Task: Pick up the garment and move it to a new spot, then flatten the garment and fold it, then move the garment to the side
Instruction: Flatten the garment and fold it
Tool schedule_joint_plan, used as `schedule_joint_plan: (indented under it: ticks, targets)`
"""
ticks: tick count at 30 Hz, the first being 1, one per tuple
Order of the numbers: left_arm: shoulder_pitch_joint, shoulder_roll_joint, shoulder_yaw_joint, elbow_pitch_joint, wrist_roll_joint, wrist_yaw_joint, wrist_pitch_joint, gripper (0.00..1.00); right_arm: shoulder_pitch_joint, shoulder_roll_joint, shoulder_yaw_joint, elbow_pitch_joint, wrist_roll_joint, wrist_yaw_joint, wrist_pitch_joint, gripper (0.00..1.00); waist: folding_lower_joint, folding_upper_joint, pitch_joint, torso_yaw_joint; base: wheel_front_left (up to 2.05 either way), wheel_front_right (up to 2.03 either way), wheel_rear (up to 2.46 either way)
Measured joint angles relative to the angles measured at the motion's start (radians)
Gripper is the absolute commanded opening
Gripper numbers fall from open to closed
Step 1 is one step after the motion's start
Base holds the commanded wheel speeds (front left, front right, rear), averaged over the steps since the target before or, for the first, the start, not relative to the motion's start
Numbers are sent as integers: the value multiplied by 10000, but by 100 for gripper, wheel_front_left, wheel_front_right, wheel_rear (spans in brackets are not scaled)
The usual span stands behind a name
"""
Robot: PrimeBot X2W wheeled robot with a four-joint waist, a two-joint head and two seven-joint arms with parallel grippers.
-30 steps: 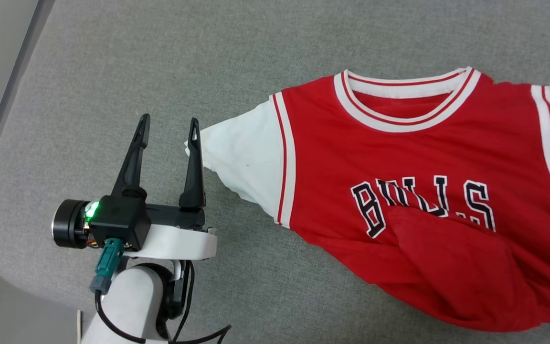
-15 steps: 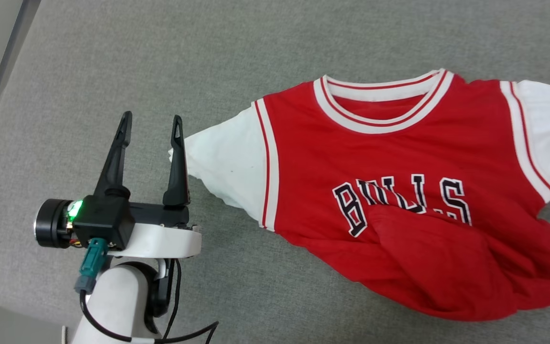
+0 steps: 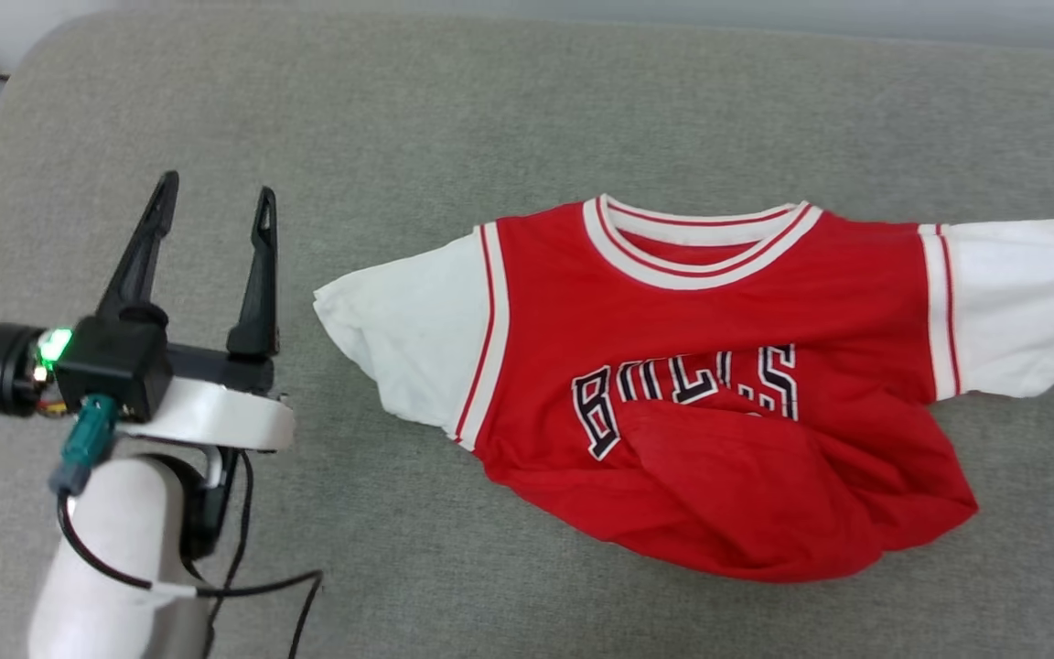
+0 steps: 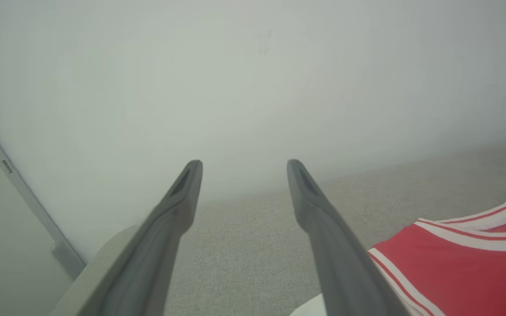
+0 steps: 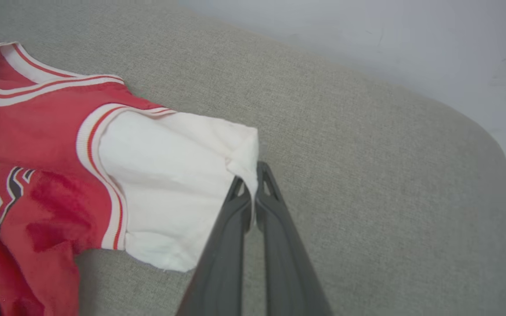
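Since a second ago the white sleeve on the robot's right has gone from a crumpled bunch to a flat stretch running off the right edge of the head view. The sleeve on the robot's left, which was against the left gripper's inner finger, now lies apart from it. The head camera has also shifted.

The broad grey woven-fabric cushion (image 3: 490, 110) with rounded corners carries everything, and a pale plain wall (image 4: 253, 66) rises behind it. The garment (image 3: 719, 366), a red jersey with white short sleeves and red-and-white striped trim, lies front up on the cushion, right of centre in the head view. Its striped collar (image 3: 696, 243) points away from the robot. Its lower red part is bunched and folded up over the bottom of the black-and-white lettering (image 3: 682, 394).

The left gripper (image 3: 216, 188) sits near the cushion's left end, beside the left sleeve (image 3: 399, 348) but clear of it. Its two long dark fingers are spread wide with nothing between them.

In the right wrist view, the right gripper (image 5: 249, 173) has its fingers pressed together on the outer corner of the right sleeve (image 5: 169, 175), pinching the white cloth at the fingertips.
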Motion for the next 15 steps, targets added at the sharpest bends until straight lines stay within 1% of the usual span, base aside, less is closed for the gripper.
schedule_joint_plan:
  ticks: [2,5,9,12,14,15]
  targets:
    - [-396,362,-82,447,6,-268,2,100,218,151,-157,-205,-17,0,-61,0,0,1,-99,-174,0,0,0]
    - [-1249,890,-345,986,-31,-594,441,100,455,303,-435,-460,-115,0,-71,0,0,0,-218,-407,0,0,0]
    - [-2346,1492,-965,1386,-539,-803,1743,100,802,506,-759,-769,-257,0,-56,0,0,0,-271,-672,0,0,0]
    - [-2975,1939,-1601,1526,-1465,-848,2811,100,961,614,-1018,-963,-378,0,-27,0,0,0,-251,-836,0,0,0]
    - [-3354,2360,-2247,1674,-2355,-872,3906,100,1054,742,-1118,-1110,-399,0,6,0,0,0,-220,-941,0,0,0]
    - [-3476,2585,-2627,1822,-2888,-872,4679,100,1128,786,-1174,-1162,-424,0,25,0,0,0,-202,-987,0,0,0]
